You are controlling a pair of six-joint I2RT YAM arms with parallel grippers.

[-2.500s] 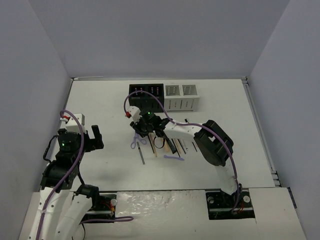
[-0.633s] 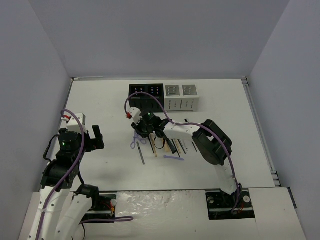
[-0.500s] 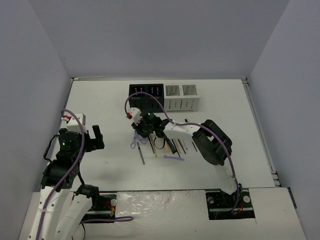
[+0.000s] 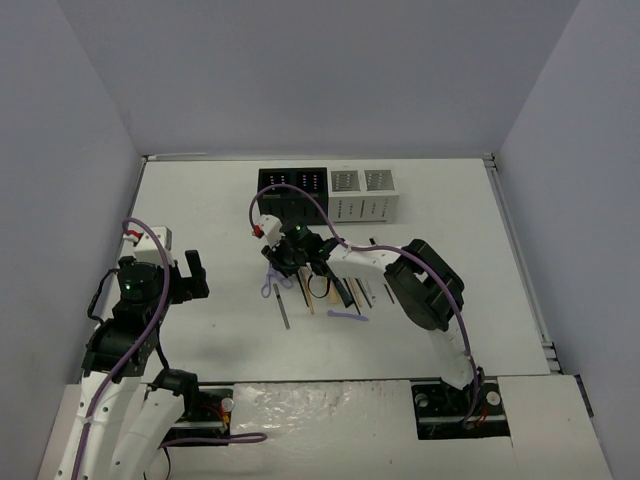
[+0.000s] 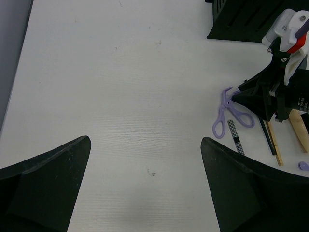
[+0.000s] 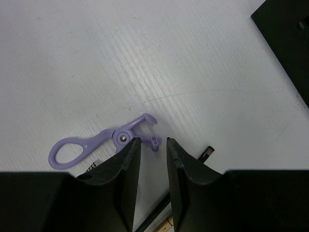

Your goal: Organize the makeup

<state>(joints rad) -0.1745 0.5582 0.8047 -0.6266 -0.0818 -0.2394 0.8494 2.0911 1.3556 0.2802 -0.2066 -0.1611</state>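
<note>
Shift the narrowly parted, seemingly empty right gripper (image 6: 152, 145) toward nine o'clock, onto the pivot of the lilac-handled plastic scissors (image 6: 91, 145); close squarely; leave the left gripper (image 5: 146, 140) spread wide.

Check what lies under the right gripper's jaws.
The hinge end of the lilac scissors lies on the table, one prong in the narrow gap between the jaws. A black pencil pokes out beside them. Whatever lies beneath the jaws themselves is covered.
</note>
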